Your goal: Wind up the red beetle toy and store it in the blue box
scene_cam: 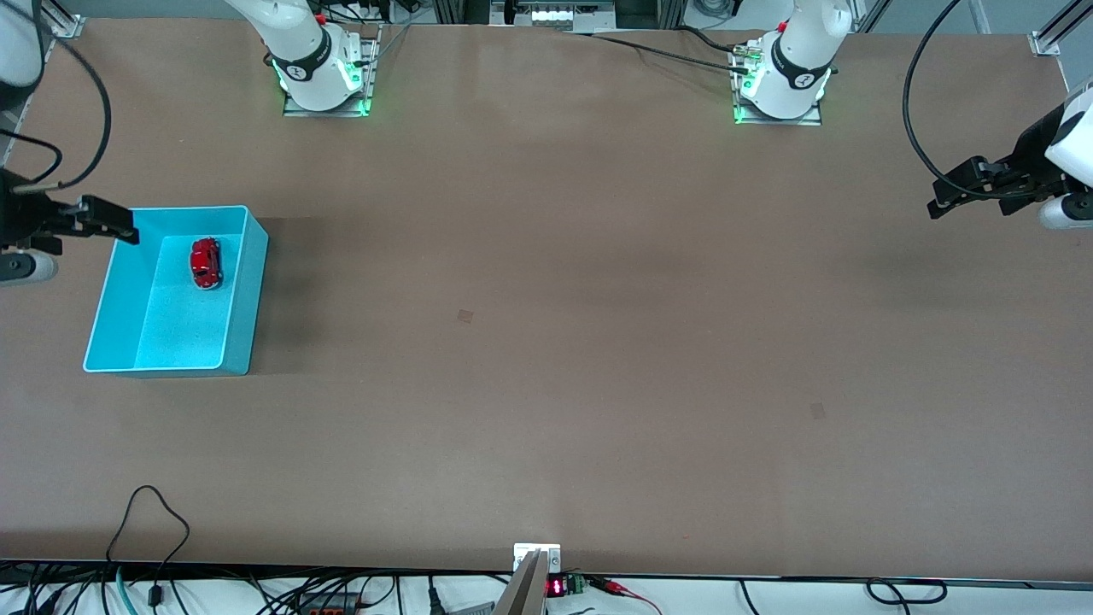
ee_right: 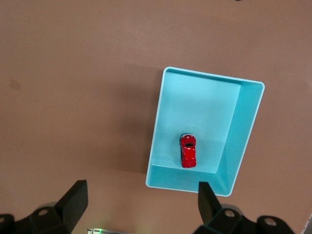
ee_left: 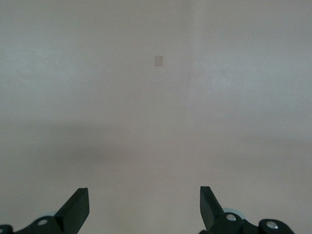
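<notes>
The red beetle toy (scene_cam: 206, 262) lies inside the blue box (scene_cam: 245, 295), on its floor close to the wall farthest from the front camera. The box stands at the right arm's end of the table. My right gripper (scene_cam: 126, 229) is up in the air over the box's outer corner, open and empty. In the right wrist view the toy (ee_right: 188, 150) and the box (ee_right: 240, 131) show well below the spread fingers of my right gripper (ee_right: 141, 197). My left gripper (scene_cam: 938, 205) waits open and empty over bare table at the left arm's end, and its own view (ee_left: 144, 200) shows only table.
Two small dark marks sit on the brown table, one near the middle (scene_cam: 465, 315) and one toward the left arm's end (scene_cam: 817, 411). Cables hang along the table's front edge (scene_cam: 154, 512). The arm bases (scene_cam: 323, 77) stand at the back edge.
</notes>
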{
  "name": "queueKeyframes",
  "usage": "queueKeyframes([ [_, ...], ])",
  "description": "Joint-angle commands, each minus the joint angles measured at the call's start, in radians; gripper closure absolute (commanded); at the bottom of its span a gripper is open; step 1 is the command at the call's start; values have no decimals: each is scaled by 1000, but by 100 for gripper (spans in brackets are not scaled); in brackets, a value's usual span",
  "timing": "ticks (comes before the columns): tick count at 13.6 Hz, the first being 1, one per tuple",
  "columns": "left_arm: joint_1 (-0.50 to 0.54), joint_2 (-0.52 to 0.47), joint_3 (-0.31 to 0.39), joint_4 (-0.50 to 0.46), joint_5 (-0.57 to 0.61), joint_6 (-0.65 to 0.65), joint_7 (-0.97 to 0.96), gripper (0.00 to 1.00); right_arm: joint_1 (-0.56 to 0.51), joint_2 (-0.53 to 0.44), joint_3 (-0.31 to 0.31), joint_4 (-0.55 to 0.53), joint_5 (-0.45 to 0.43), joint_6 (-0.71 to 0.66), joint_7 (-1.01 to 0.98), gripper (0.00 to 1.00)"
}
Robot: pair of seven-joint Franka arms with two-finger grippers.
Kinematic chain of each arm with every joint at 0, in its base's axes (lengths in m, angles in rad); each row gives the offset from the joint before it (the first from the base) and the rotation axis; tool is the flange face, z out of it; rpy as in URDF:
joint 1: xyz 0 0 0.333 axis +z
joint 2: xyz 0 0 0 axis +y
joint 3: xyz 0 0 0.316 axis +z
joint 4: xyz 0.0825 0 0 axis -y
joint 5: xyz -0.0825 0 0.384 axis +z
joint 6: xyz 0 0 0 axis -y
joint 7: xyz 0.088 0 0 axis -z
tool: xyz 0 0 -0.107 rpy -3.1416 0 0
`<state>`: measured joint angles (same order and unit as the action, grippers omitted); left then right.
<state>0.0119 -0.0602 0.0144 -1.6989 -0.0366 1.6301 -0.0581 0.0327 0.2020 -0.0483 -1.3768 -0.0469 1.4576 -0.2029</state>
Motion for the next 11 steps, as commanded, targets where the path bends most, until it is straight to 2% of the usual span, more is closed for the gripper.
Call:
queueKeyframes([
  [1, -6, -12, -2, 1, -6, 8, 1, 0, -7, -1, 4, 19, 10, -19, 5, 0],
  [4, -6, -10, -11, 2, -5, 43, 1, 0, -7, -12, 2, 12, 10, -6, 8, 0],
  [8, 0, -10, -11, 2, -2, 45, 3, 0, -10, -52, -4, -64, 9, 4, 10, 0],
  [11, 2, -10, -10, -2, -2, 43, 3, 0, -11, -52, -5, -64, 9, 6, 10, 0],
])
